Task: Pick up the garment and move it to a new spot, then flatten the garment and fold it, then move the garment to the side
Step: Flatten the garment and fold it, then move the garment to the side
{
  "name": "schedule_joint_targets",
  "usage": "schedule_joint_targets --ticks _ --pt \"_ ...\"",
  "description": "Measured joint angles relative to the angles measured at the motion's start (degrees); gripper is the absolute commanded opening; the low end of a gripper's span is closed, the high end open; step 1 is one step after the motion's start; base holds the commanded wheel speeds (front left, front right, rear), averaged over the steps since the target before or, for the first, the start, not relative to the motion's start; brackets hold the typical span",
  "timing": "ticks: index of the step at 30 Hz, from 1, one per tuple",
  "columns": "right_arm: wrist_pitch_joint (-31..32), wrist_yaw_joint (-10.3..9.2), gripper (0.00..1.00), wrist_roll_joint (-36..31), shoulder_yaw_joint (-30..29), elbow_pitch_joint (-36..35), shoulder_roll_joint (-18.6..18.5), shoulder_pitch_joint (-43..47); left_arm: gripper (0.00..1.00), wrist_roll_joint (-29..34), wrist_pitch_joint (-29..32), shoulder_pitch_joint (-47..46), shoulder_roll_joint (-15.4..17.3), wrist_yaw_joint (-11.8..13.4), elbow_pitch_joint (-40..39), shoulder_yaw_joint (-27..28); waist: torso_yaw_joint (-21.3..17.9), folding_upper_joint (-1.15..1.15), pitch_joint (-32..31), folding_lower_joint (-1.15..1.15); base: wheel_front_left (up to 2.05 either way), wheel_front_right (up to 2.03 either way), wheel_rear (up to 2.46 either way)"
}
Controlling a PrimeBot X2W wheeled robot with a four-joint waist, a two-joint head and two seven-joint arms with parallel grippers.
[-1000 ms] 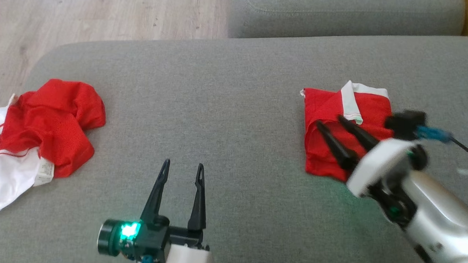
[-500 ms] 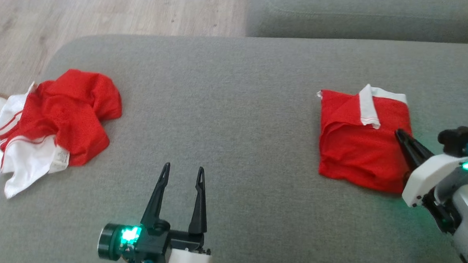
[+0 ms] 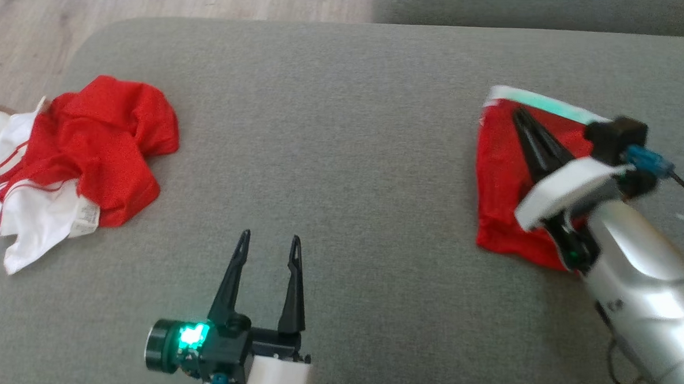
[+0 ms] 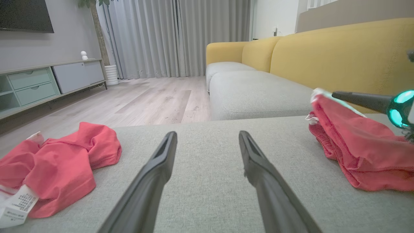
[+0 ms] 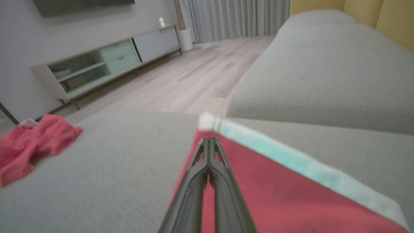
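Note:
The folded red garment [image 3: 499, 168] lies on the right of the grey sofa cushion [image 3: 338, 100], a white band [image 3: 546, 105] along its far edge. My right gripper [image 3: 517, 113] is shut, its two fingers pressed together and lying on top of the red cloth, tips just short of the band; the right wrist view shows the same gripper [image 5: 209, 139] over the garment [image 5: 275, 194] with no cloth between the fingers. My left gripper [image 3: 270, 236] stands open over bare cushion at the front middle, holding nothing. The left wrist view has this gripper [image 4: 207, 134] facing between both garments, the folded garment [image 4: 349, 145] at right.
A crumpled red and white pile of clothes [image 3: 86, 145] sits at the cushion's left edge, also the pile [image 4: 64, 161] at left in the left wrist view. Wooden floor [image 3: 166, 3] lies beyond. A second grey cushion [image 3: 541, 4] is behind, with a yellow sofa back [image 4: 339, 55].
My right gripper went from open to shut, pulled back off the garment, then came forward over it. The white band now shows along the far edge. The head camera shifted.

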Motion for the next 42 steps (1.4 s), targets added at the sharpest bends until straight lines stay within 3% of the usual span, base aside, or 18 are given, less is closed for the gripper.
schedule_joint_targets --ticks 3,4,5,11,19,27,42 --pt "-1.27 0.00 0.00 -0.07 0.12 -1.26 1.52 -1.09 1.00 0.00 0.00 -0.37 -0.01 0.29 -0.43 0.20 -0.81 0.00 -0.18 0.00 0.00 0.00 0.00" --pt "-1.64 0.00 0.30 -0.49 0.12 -2.09 1.99 -1.02 1.00 0.00 0.00 -0.38 -0.05 0.85 -0.78 0.40 -1.19 0.00 -0.36 0.00 0.00 0.00 0.00" --pt "-1.66 0.00 1.00 -1.04 -0.04 -3.05 2.34 -0.62 1.00 -0.12 0.00 -0.37 -0.09 1.22 -1.03 0.80 -1.58 0.00 -0.63 0.00 0.00 0.00 0.00" --pt "-1.81 0.00 1.00 -8.69 -7.31 -16.01 3.25 12.33 1.00 -4.82 0.00 1.28 -0.14 2.64 -1.66 5.04 -4.17 0.00 -3.31 -0.01 0.00 0.00 0.00" --pt "-1.81 0.00 1.00 -15.85 -17.77 -28.70 6.53 33.01 1.00 -4.39 0.01 8.46 -0.11 1.02 -4.14 9.46 -7.92 0.00 -8.21 -0.03 0.00 0.00 0.00" --pt "-1.81 0.00 1.00 -19.38 -22.99 -30.61 8.53 41.08 1.00 -1.31 0.01 13.80 -0.04 -2.85 -4.80 9.72 -9.27 0.00 -11.77 -0.03 0.00 0.00 0.00" --pt "-1.81 0.00 1.00 -22.29 -25.06 -31.26 11.12 43.06 1.00 -1.34 0.01 14.60 0.04 -2.40 -4.81 11.03 -10.44 0.00 -12.25 -0.01 0.00 0.00 0.00"
